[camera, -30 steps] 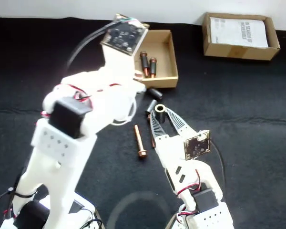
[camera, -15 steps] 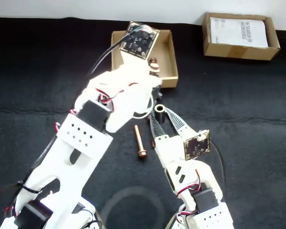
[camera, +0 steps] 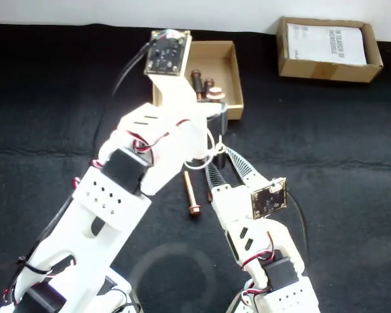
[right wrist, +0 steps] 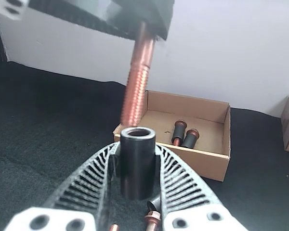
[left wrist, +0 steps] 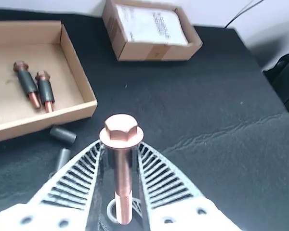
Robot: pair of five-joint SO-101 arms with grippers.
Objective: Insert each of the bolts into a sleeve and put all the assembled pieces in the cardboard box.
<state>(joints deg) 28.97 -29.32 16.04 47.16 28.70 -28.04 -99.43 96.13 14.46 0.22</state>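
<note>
My left gripper (left wrist: 121,144) is shut on a copper bolt (left wrist: 121,168), held upright with its hex head on top. My right gripper (right wrist: 137,149) is shut on a black sleeve (right wrist: 137,161), standing upright with its mouth open upward. The bolt (right wrist: 136,82) hangs to the box side of that sleeve, its threaded tip not yet over the rim. From above, the left gripper (camera: 215,116) partly covers the sleeve. The cardboard box (camera: 233,91) holds two assembled pieces (camera: 201,79), also seen as assembled pieces (left wrist: 36,86) from the left wrist.
A loose bolt (camera: 190,192) lies on the black mat beside the right arm, with another bolt (camera: 209,193) partly hidden by it. Two spare sleeves (left wrist: 62,135) lie near the box's front wall. A second box (camera: 329,49) with a paper sheet stands at the back right.
The left arm has moved to the right along the cardboard box's front, with the bolt not yet over the sleeve. The right arm and its sleeve have stayed put.
</note>
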